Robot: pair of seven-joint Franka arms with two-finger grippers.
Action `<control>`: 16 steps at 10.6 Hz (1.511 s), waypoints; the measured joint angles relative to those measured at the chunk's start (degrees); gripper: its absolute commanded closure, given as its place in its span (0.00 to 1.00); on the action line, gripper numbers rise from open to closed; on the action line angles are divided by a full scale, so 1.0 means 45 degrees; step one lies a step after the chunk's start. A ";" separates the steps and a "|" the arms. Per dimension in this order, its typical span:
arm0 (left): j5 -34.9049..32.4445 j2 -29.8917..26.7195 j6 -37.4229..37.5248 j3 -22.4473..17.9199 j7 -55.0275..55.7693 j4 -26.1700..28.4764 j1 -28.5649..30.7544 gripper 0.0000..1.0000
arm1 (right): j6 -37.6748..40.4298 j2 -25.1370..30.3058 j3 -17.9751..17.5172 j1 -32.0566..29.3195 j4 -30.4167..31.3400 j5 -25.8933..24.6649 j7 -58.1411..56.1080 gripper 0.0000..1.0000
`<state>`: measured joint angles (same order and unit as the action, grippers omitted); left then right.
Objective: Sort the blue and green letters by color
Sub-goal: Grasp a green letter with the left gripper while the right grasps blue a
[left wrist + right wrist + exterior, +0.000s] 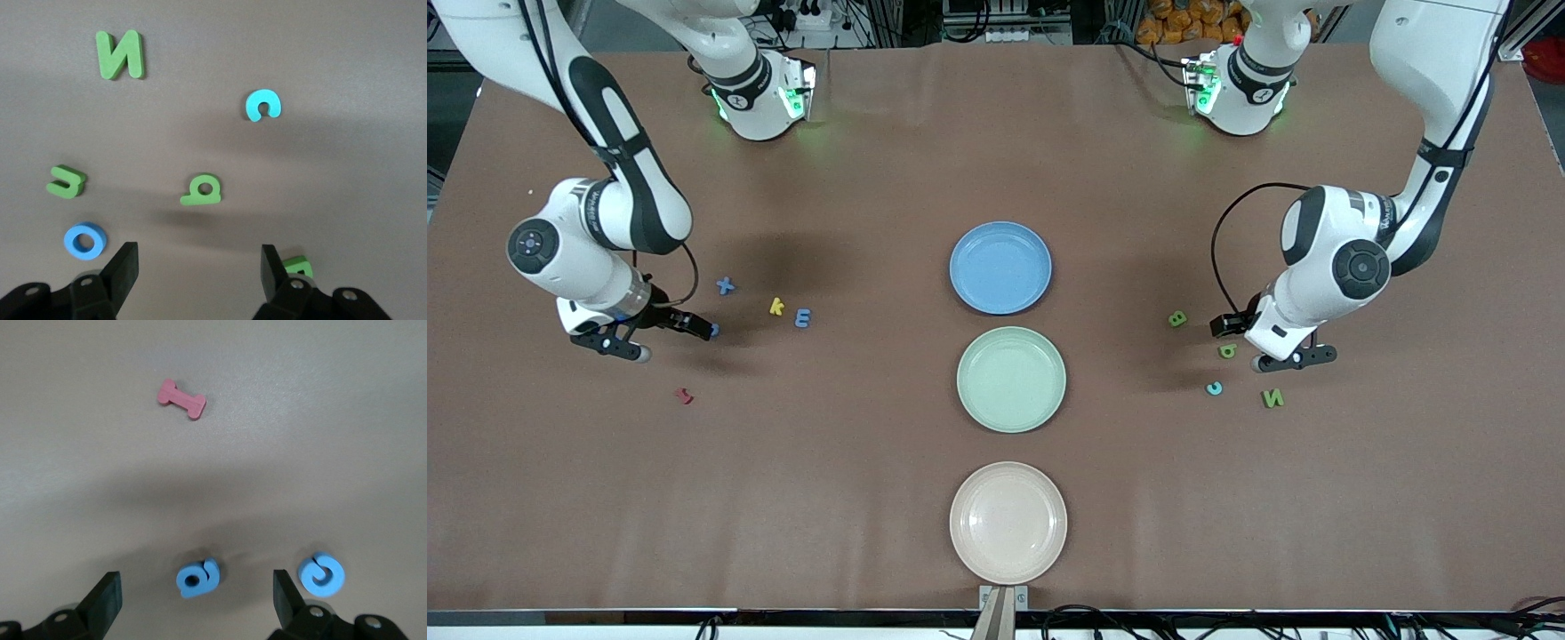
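Left hand (198, 263) open, empty above green letters (201, 190).

Matt brown table (871, 498), smooth slightly glossy plastic-looking plates (1000, 267), matt foam-like letters (120, 55), glossy white arm shells (1325, 258), matt black fingers (123, 267)

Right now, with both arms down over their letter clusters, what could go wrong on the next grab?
1. The left end effector hangs open over a green letter, but another green letter lies just beyond one finger and could get knocked.
2. One blue letter lies between the fingers of the open right end effector, another just outside them; the outer one could get knocked.
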<state>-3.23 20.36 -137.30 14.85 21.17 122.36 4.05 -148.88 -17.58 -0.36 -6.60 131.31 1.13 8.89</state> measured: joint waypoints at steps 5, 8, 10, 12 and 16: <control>-0.0728 0.0891 -0.1541 -0.0068 0.0029 0.0352 0.0055 0.25 | -0.0752 -0.0740 0.0001 -0.0002 -0.0023 0.0010 0.0016 0.00; -0.1469 0.1134 -0.1675 -0.0088 0.0239 0.0349 0.0063 0.28 | -0.0877 -0.0914 -0.0002 -0.0002 0.0039 0.0011 0.0017 0.00; -0.2303 0.1368 -0.2020 -0.0094 0.0968 0.0347 0.0063 0.28 | -0.0894 -0.0914 -0.0006 -0.0002 0.0190 0.0011 0.0017 0.00; -0.2619 0.1587 -0.2206 -0.0097 0.1369 0.0289 0.0063 0.29 | -0.1137 -0.0914 -0.0011 -0.0001 0.0441 0.0012 0.0018 0.03; -0.2621 0.1610 -0.2222 -0.0108 0.1377 0.0164 0.0094 0.47 | -0.1281 -0.0913 -0.0188 0.0031 0.0641 0.0012 0.0241 0.56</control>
<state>-15.03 27.61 -147.30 14.36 27.37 123.09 4.48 -154.64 -21.69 -1.21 -6.46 134.19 1.18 9.97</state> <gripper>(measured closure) 0.458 0.141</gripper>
